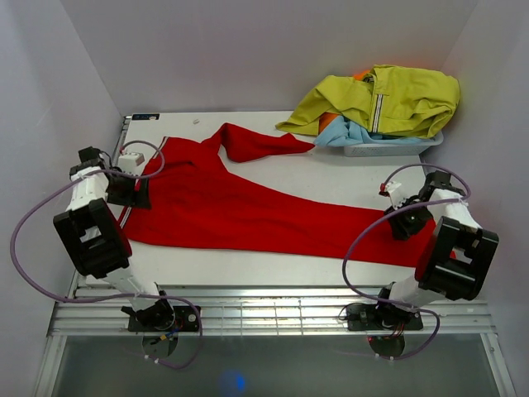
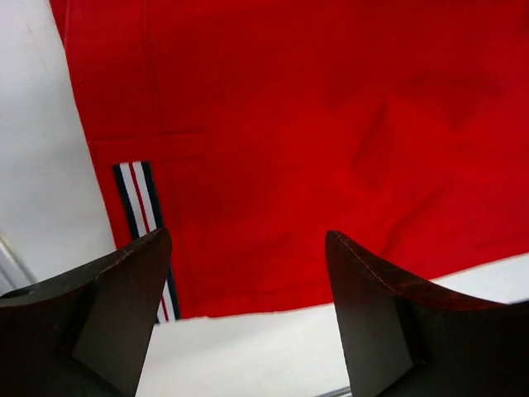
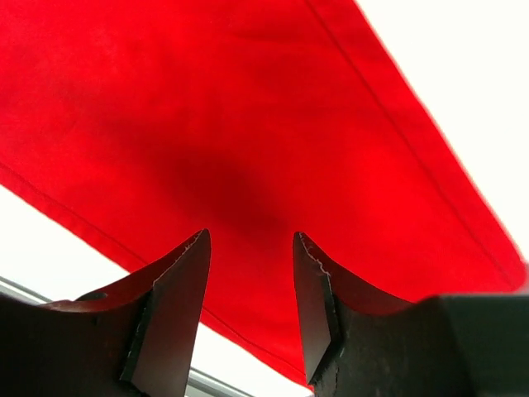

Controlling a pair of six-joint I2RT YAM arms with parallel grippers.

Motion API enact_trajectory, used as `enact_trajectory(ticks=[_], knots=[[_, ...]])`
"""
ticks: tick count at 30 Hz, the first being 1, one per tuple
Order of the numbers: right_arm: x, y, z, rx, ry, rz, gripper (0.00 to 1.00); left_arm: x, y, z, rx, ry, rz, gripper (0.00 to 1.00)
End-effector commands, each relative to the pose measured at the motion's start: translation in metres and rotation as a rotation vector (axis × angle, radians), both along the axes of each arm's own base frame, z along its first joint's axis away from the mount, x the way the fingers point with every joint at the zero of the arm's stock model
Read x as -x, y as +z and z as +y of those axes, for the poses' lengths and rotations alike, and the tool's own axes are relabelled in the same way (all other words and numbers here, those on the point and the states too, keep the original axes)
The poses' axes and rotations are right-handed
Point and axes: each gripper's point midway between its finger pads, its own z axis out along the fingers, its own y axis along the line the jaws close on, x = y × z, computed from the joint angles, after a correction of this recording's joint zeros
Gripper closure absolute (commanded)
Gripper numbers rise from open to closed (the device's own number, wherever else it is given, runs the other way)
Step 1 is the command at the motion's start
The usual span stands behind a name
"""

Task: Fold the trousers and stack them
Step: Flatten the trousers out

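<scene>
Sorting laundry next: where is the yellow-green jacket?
Top view: the yellow-green jacket is heaped on the bin at the far right corner of the table, beyond the red trousers.

From above, the left arm point(image 1: 92, 236) covers a corner of the trousers' point(image 1: 240, 207) waist, and the right arm point(image 1: 459, 252) hides the long leg's cuff. A pale bin point(image 1: 397, 150) shows only its front rim under the yellow-green jacket point(image 1: 397, 99). The jacket also buries most of a light blue garment point(image 1: 347, 132) and an orange scrap point(image 1: 329, 120) too small to identify. In both wrist views the trousers run off the frame. The striped band point(image 2: 136, 198) slips behind a finger point(image 2: 107, 306) of the left gripper point(image 2: 248, 237). Whether fingertips touch cloth cannot be told.
</scene>
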Motion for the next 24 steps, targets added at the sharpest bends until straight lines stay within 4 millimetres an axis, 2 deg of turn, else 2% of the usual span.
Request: enact_trajectory(ticks=[1, 2, 4, 6, 7, 8, 9, 10, 12, 15, 17, 18, 21, 22, 23, 24], knots=[[-0.013, -0.002, -0.004, -0.001, -0.095, 0.029, 0.5, -0.011, -0.025, 0.01, 0.0, 0.11, 0.036, 0.15], [-0.014, -0.008, -0.004, -0.004, -0.099, 0.049, 0.5, -0.008, -0.036, 0.008, -0.005, 0.102, 0.061, 0.16], [-0.017, -0.01, -0.005, -0.01, -0.104, 0.059, 0.5, -0.002, -0.051, 0.017, -0.063, 0.112, 0.099, 0.21], [-0.013, -0.015, -0.001, -0.029, -0.107, 0.097, 0.5, 0.017, -0.071, 0.019, -0.101, 0.089, 0.164, 0.25], [-0.012, -0.015, 0.003, -0.043, -0.102, 0.113, 0.5, 0.033, -0.082, 0.025, -0.153, 0.068, 0.204, 0.29], [-0.014, -0.013, 0.004, -0.046, -0.101, 0.107, 0.5, 0.032, -0.082, 0.031, -0.185, 0.053, 0.201, 0.32], [-0.012, -0.012, 0.006, -0.051, -0.099, 0.11, 0.5, 0.048, -0.091, 0.031, -0.2, 0.041, 0.231, 0.36], [-0.013, -0.011, 0.008, -0.055, -0.092, 0.108, 0.5, 0.058, -0.095, 0.034, -0.218, 0.03, 0.254, 0.46], [-0.013, -0.003, 0.013, -0.069, -0.085, 0.103, 0.5, 0.083, -0.103, 0.044, -0.228, 0.015, 0.312, 0.56], [-0.014, 0.009, 0.022, -0.106, -0.068, 0.105, 0.51, 0.11, -0.107, 0.062, -0.23, -0.004, 0.356, 0.74], [-0.014, 0.014, 0.025, -0.122, -0.065, 0.101, 0.52, 0.117, -0.104, 0.075, -0.258, -0.01, 0.355, 0.83], [-0.014, 0.015, 0.026, -0.125, -0.063, 0.101, 0.52, 0.123, -0.101, 0.085, -0.271, 0.001, 0.358, 0.95], [-0.012, 0.014, 0.029, -0.132, -0.057, 0.11, 0.53, 0.119, -0.089, 0.104, -0.323, -0.03, 0.337, 1.0], [-0.012, 0.015, 0.03, -0.14, -0.057, 0.11, 0.54, 0.117, -0.085, 0.102, -0.314, -0.067, 0.325, 1.0], [-0.013, 0.017, 0.034, -0.159, -0.057, 0.107, 0.54, 0.106, -0.071, 0.107, -0.33, -0.075, 0.282, 0.96], [-0.015, 0.018, 0.036, -0.17, -0.062, 0.104, 0.54, 0.103, -0.062, 0.101, -0.305, -0.094, 0.269, 0.79]])
